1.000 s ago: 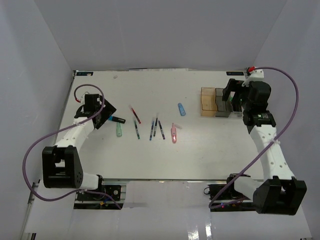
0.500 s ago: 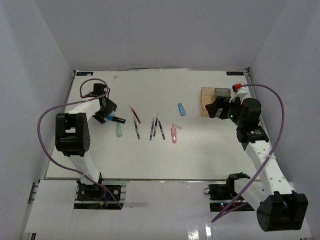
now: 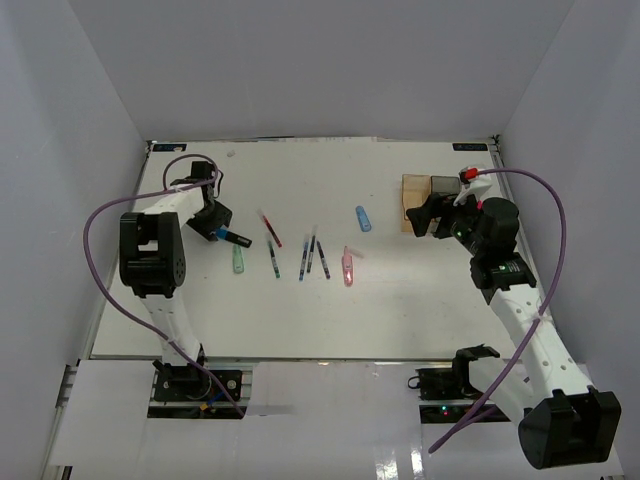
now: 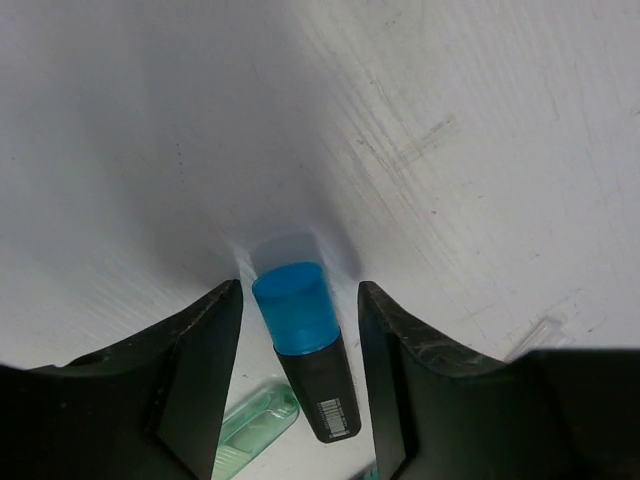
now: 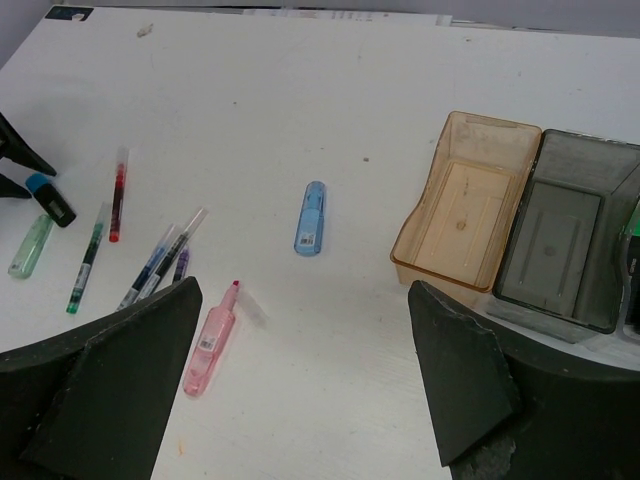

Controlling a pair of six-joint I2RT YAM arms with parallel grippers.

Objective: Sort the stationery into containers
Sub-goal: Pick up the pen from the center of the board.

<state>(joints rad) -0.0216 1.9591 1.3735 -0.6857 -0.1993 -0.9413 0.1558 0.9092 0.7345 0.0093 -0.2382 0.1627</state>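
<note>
A black highlighter with a blue cap [image 4: 305, 340] [image 3: 232, 239] lies on the table at the far left. My left gripper [image 4: 299, 295] [image 3: 212, 228] straddles its cap end, open, with a thin gap showing on each side. A mint marker [image 4: 255, 425] [image 5: 30, 246] lies just beside it. Further right lie a red pen [image 5: 118, 193], several thin dark pens [image 5: 155, 265], a pink marker [image 5: 210, 340] and a blue marker [image 5: 311, 218]. The amber bin [image 5: 430, 262] and the grey bin [image 5: 520, 235] stand empty at the right. My right gripper [image 5: 305, 290] [image 3: 432, 215] hangs open and empty beside them.
The white table ends at grey walls on three sides. The bins [image 3: 413, 190] sit near the back right corner, partly behind my right arm, and the clear one is hidden. Bare tabletop [image 3: 300, 320] stretches in front of the pens.
My left gripper's jaws have narrowed around the blue-capped highlighter. The right gripper has come off the bins, leftwards over the table, and stays wide.
</note>
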